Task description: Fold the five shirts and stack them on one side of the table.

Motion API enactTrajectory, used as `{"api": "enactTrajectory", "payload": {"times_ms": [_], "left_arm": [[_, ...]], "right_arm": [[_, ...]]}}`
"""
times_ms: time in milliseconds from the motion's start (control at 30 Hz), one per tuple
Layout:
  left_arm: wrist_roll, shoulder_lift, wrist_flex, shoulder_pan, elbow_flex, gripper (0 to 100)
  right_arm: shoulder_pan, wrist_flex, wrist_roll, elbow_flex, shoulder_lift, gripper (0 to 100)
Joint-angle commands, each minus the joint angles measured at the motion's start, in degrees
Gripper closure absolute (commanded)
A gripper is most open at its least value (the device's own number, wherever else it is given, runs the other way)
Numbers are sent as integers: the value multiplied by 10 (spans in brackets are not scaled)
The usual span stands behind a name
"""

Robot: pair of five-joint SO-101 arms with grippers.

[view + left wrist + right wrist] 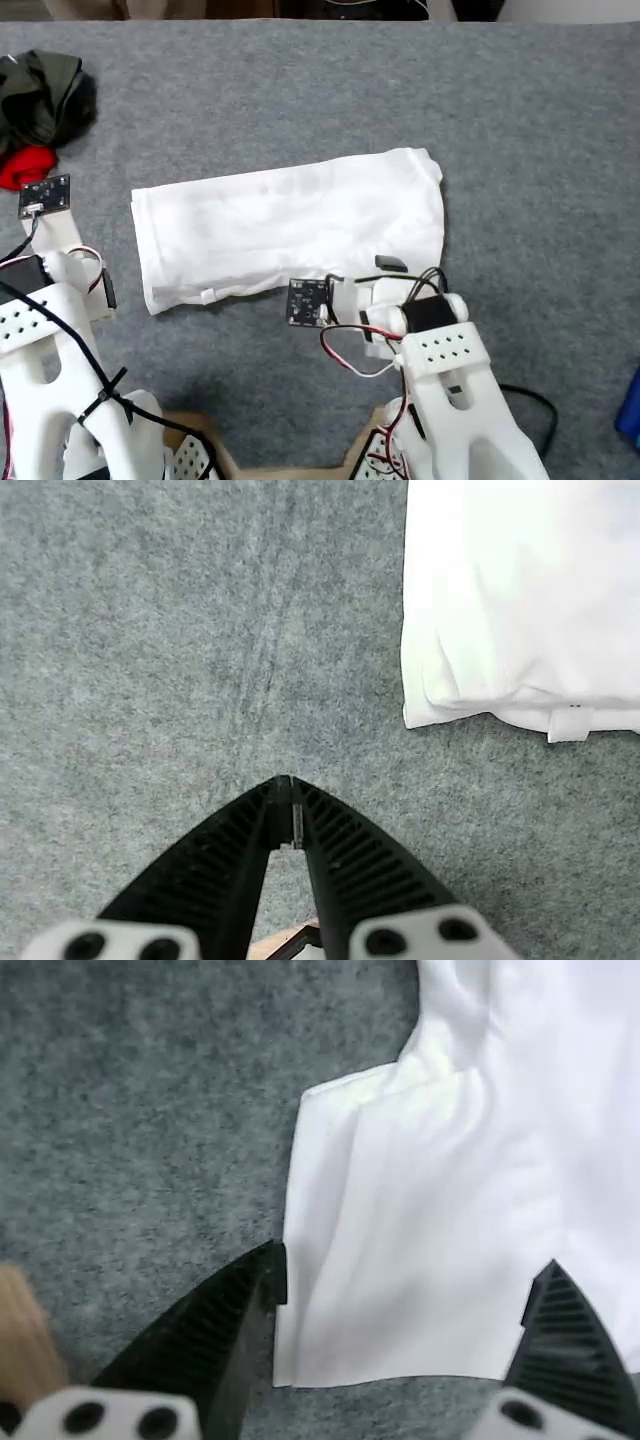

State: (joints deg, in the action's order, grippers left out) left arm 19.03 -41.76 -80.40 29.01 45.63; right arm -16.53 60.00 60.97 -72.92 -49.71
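White shirt (290,225) lies flat in the middle of the desk (520,120), narrowed into a band. Its long axis runs side to side across the desk, with the right end tilted slightly toward the far edge.

Right tool (405,1290) is released. Its jaws are spread wide and straddle the shirt's near edge on the right half. Cloth sits directly under and ahead of it, nothing pinched yet.

Left tool (290,815) is clenched on nothing, over bare desk just off the shirt's near-left corner, with the shirt ahead and off to one side.

The right arm is plainly nearer the cloth, and the left arm is near the opposite end. Judgement: the next fold likely goes across the long axis, so it turns on where the near edge gets gripped. The right tool would need to drop and close on that edge.

Right wrist view gives what the arm hides from above: a folded-over flap (400,1210) with a crisp edge between the jaws. Left wrist view shows a small sewn tag (570,722) at the hem corner. High view adds a dark green garment (45,90) and a red garment (25,165) heaped at the far-left corner, well apart from the shirt.
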Motion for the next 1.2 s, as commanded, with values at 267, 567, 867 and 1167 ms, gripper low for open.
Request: {"api": "enactTrajectory", "payload": {"times_ms": [267, 567, 867, 1167], "left_arm": [[3, -12, -4, 6, -1, 980], [3, -15, -5, 8, 25, 980], [4, -13, -4, 5, 21, 980], [18, -12, -1, 6, 21, 980]], "right_arm": [[-4, -56, -4, -50, 50, 613], [-7, 40, 4, 59, 96, 613], [-5, 117, 40, 80, -13, 512], [-4, 31, 50, 65, 108, 476]]}}
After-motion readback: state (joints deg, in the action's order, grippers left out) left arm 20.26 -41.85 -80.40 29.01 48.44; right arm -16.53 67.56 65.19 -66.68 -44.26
